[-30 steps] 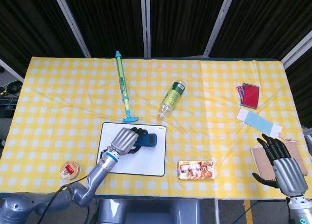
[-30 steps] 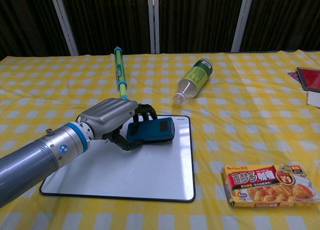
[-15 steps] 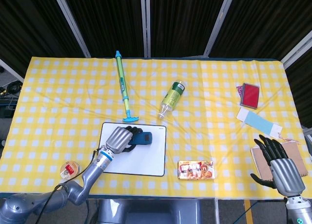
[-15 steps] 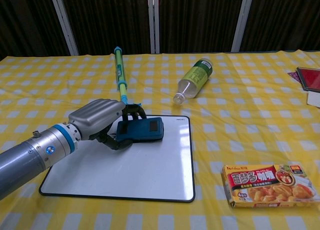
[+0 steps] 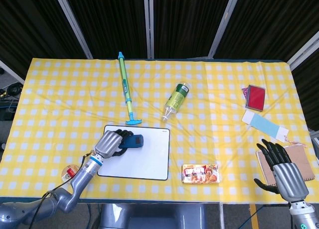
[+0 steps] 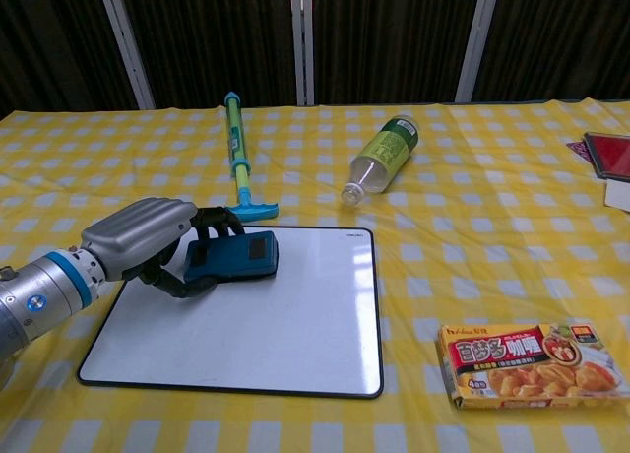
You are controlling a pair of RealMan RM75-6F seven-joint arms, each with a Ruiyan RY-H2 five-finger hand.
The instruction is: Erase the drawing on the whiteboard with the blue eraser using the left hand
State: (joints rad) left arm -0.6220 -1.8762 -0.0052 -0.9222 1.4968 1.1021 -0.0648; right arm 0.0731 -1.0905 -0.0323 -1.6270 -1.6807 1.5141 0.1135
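Note:
The white whiteboard (image 5: pixel 149 157) (image 6: pixel 295 325) lies flat near the table's front edge, and its visible surface shows no marks. My left hand (image 5: pixel 108 144) (image 6: pixel 143 241) grips the blue eraser (image 5: pixel 132 141) (image 6: pixel 234 257), which rests on the board's upper left part. My right hand (image 5: pixel 281 169) hovers at the table's front right corner with its fingers spread and nothing in them; the chest view does not show it.
A green and blue pump toy (image 5: pixel 125 87) (image 6: pixel 236 148) and a green bottle (image 5: pixel 177 100) (image 6: pixel 382 158) lie behind the board. A curry box (image 5: pixel 201 173) (image 6: pixel 532 364) sits to its right. A small round tin (image 5: pixel 71 173) is by my left forearm. A red card box (image 5: pixel 255 96) lies far right.
My left hand has dragged the eraser leftward across the board, from near its top middle to its upper left. The right hand has dropped slightly.

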